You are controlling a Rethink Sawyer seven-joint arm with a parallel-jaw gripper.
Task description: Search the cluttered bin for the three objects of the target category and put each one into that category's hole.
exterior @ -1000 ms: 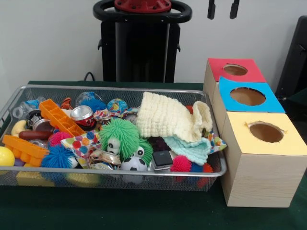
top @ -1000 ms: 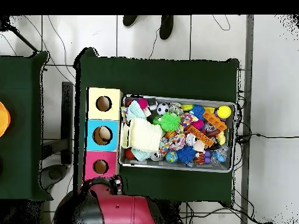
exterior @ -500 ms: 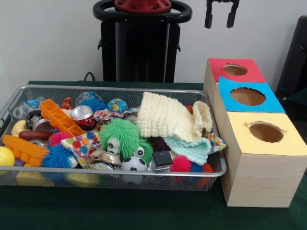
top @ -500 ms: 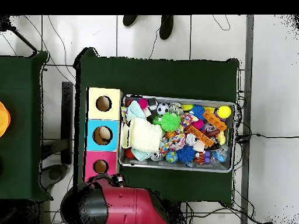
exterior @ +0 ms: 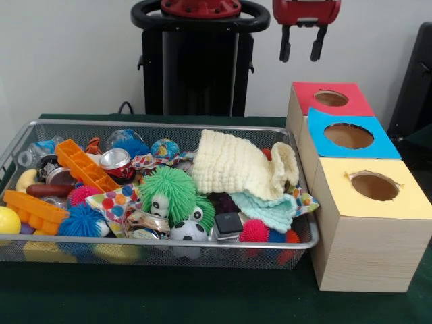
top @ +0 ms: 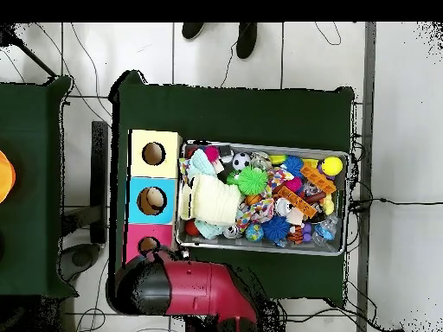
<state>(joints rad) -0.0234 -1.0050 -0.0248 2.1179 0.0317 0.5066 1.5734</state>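
The wire mesh bin (exterior: 155,124) stands on the green table, packed with toys; it also shows in the overhead view (top: 343,204). A crushed clear bottle (exterior: 37,151) lies in the bin's far left corner, half buried; in the overhead view it (top: 327,230) is at the bin's lower right. Another clear bluish piece (exterior: 124,139) shows at the back. My gripper (exterior: 300,50) hangs open and empty, high above and behind the red box (exterior: 351,101). In the overhead view only my red arm (top: 195,290) shows, beside the red box (top: 134,251).
Three wooden boxes with holes stand right of the bin: red, blue (exterior: 378,138) and yellow (exterior: 405,202). A cream knitted cloth (exterior: 236,165), a green fuzzy toy (exterior: 172,192), orange trays (exterior: 84,165) and a metal can (exterior: 116,160) lie on top. A person's shoes (top: 221,35) are at the near side.
My gripper has come down into the front view at the top and shifted slightly left. In the overhead view my arm has swung to the right by the red box.
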